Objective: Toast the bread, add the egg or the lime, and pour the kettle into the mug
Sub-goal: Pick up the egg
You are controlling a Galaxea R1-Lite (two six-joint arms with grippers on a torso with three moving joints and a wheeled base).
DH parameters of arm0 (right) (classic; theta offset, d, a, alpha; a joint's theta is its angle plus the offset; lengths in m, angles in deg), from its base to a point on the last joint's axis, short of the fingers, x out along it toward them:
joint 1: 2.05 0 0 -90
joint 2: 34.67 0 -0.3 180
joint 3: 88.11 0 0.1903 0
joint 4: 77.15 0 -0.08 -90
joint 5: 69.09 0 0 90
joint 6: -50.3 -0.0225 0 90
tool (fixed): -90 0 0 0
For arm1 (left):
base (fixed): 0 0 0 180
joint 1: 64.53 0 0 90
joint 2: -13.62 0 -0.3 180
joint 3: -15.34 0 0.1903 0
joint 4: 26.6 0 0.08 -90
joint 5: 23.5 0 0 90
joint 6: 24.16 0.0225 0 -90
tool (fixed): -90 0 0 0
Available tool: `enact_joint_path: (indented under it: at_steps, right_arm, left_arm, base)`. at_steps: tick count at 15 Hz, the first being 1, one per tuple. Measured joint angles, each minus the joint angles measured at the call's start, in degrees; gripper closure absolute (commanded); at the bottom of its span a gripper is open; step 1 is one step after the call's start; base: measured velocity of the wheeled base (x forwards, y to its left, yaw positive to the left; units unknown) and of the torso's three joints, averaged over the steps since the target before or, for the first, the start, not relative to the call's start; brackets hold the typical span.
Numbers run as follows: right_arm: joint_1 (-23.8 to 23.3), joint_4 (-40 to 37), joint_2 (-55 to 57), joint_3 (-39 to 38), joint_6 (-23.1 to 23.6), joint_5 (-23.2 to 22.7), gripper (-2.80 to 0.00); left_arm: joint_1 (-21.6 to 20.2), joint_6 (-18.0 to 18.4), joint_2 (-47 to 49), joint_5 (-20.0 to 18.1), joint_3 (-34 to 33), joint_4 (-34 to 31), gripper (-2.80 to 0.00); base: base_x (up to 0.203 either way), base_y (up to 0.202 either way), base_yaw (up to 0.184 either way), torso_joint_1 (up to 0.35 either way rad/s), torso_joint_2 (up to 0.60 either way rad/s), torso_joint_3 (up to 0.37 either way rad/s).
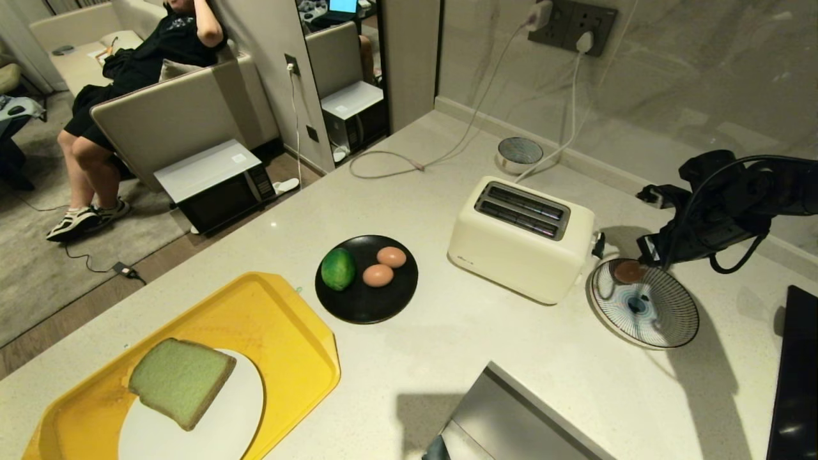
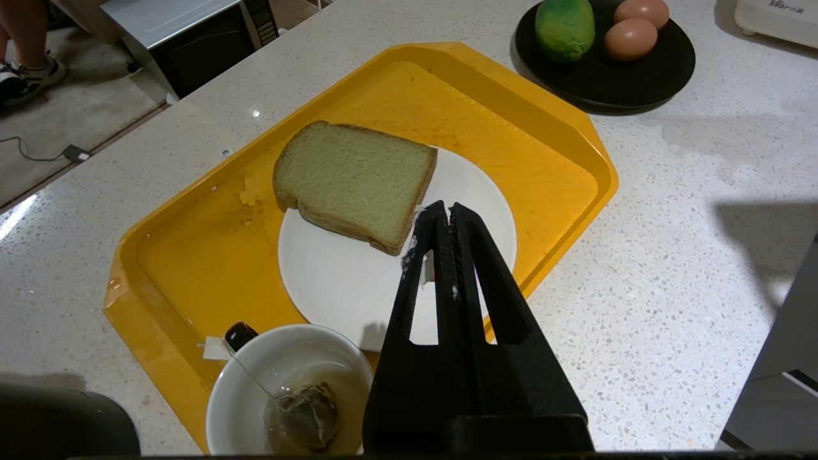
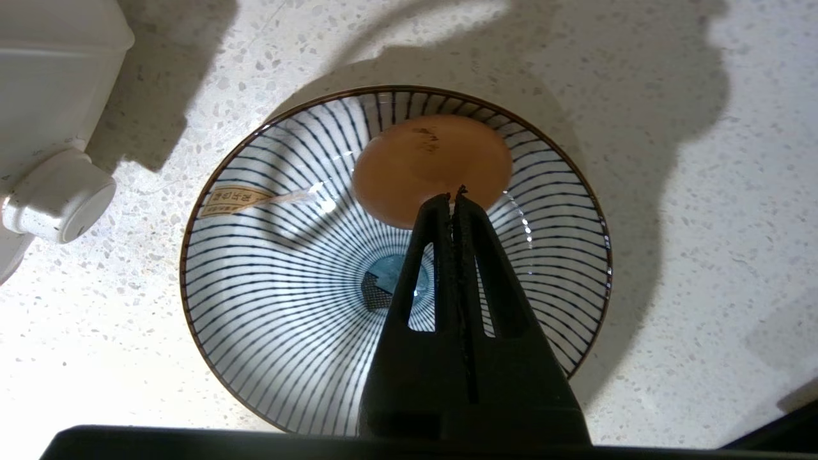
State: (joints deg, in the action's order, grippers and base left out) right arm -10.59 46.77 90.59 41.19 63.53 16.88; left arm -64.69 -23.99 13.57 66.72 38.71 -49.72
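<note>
**Right gripper closed above egg in striped bowl**

The right gripper (image 3: pixel 452 195) hangs over the striped bowl (image 1: pixel 664 322) at centre right, fingers pressed together, pinching nothing. The egg (image 3: pixel 432 167) lies just beyond its tips, long axis crosswise to the fingers. It appears smooth, pinkish-brown and intact. The left gripper (image 2: pixel 445 209), also closed, is parked short of the bread (image 2: pixel 354 181) at lower left.

A pale speckled stone worktop (image 1: pixel 447 345) fills the foreground, backed along its far edge by a glossy marbled wall (image 1: pixel 671 76) with a dark socket plate (image 1: pixel 578 22) holding two white plugs. Beyond the worktop's left edge lie wood flooring (image 1: pixel 83 306) and a grey rug (image 1: pixel 32 255). A beige sofa (image 1: pixel 166 108) seats a person (image 1: pixel 128 76); a microwave (image 1: pixel 217 182) sits on the floor beside it.
</note>
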Motion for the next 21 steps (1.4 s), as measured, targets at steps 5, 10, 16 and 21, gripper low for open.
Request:
enact_joint_path:
  at_steps: [5, 10, 16, 21]
  right_arm:
    - [0.04, 0.05, 1.33, 2.67, 0.16, -1.11, 0.0]
    - [0.01, 5.17, 2.93, 3.58, 0.13, -1.04, 0.0]
    - [0.01, 5.1, 3.52, 2.86, 1.24, -1.02, 0.0]
    - [0.01, 4.95, 3.31, 1.07, 1.27, -0.97, 0.0]
  left_arm:
    - [0.0, 0.01, 0.0, 0.02, 0.0, -0.02, 0.0]
    - [0.0, 0.01, 0.0, 0.02, 0.0, 0.0, 0.0]
    - [0.0, 0.01, 0.0, 0.01, 0.0, 0.0, 0.0]
    - [0.0, 0.01, 0.0, 0.02, 0.0, 0.0, 0.0]
  base:
    - [0.0, 0.0, 0.0, 0.0, 0.0, 0.0]
    - [0.0, 0.0, 0.0, 0.0, 0.0, 0.0]
    - [0.0, 0.0, 0.0, 0.0, 0.0, 0.0]
    - [0.0, 0.0, 0.0, 0.0, 0.0, 0.0]
